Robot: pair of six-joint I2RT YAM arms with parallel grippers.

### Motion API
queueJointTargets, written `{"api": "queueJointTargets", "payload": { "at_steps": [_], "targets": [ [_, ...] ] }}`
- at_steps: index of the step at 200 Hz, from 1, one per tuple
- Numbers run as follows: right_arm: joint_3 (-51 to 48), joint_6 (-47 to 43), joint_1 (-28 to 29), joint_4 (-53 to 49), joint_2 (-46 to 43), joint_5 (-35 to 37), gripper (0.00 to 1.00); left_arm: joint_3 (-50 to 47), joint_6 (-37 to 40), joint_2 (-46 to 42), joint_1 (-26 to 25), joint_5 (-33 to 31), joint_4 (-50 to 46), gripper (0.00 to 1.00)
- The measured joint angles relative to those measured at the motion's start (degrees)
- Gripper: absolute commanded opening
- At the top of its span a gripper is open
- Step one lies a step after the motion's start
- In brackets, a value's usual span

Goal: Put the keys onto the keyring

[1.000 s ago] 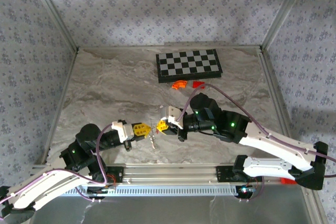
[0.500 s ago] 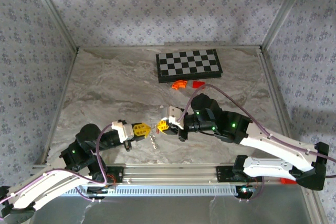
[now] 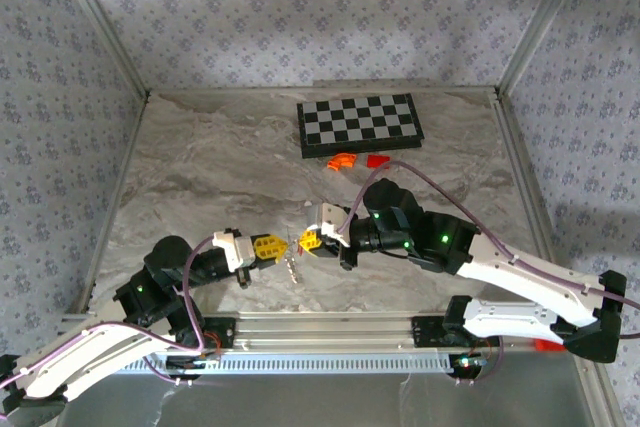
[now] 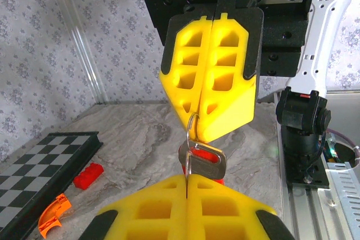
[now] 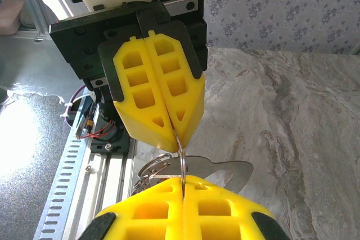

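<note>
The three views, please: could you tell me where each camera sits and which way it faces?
Top external: above and behind the bases, looking down at the table; both arms show, left gripper facing right gripper.
Left wrist: on the left arm, looking rightward over its own fingers at the right gripper.
Right wrist: on the right arm, looking leftward over its own fingers at the left gripper.
Shared: both wrist views show the keyring between the shut grippers.

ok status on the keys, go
left hand and right hand shut, tip to tip, both pinching the keyring. red-headed key hangs there. chessboard well clear.
</note>
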Motion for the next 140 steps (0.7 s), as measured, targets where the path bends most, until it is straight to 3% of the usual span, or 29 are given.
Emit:
{"api": "queueJointTargets", "payload": {
  "at_steps": [140],
  "targets": [
    [0.0,-0.9,0.2,0.0,0.7,-0.2,0.0,0.0,0.0,0.0,0.0,0.0,0.0,0.0]
  ]
}}
